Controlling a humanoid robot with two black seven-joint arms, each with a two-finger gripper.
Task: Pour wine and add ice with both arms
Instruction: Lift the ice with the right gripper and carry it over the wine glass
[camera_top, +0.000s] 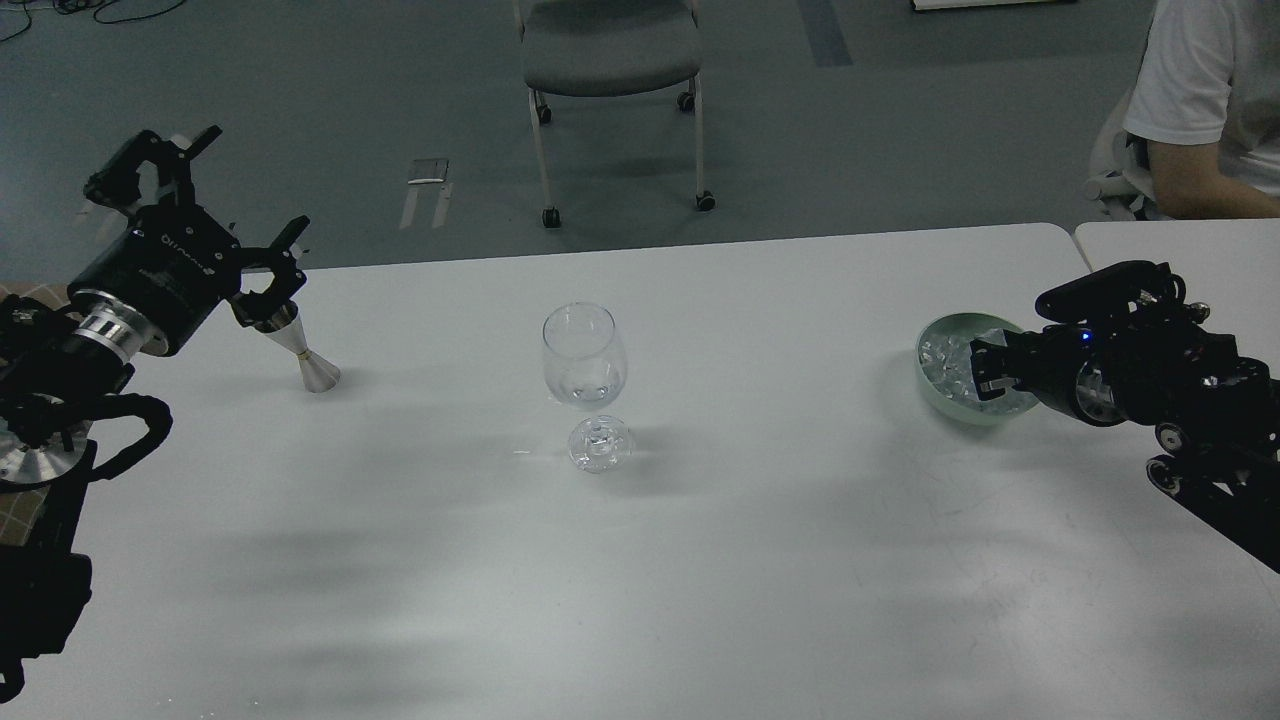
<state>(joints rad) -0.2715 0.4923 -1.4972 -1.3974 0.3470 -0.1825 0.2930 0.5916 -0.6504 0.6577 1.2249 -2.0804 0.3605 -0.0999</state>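
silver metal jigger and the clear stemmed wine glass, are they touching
Apart. The head view shows the silver metal jigger standing far to the left of the clear stemmed wine glass, with a wide stretch of bare white table between them.

Grey floor (300, 120) beyond white table (700, 560), with grey wheeled chair (610, 50) at top centre, second white table (1180, 245) butting in at right, seated person (1210, 110) in white shirt behind, black cables (70, 10) top left.
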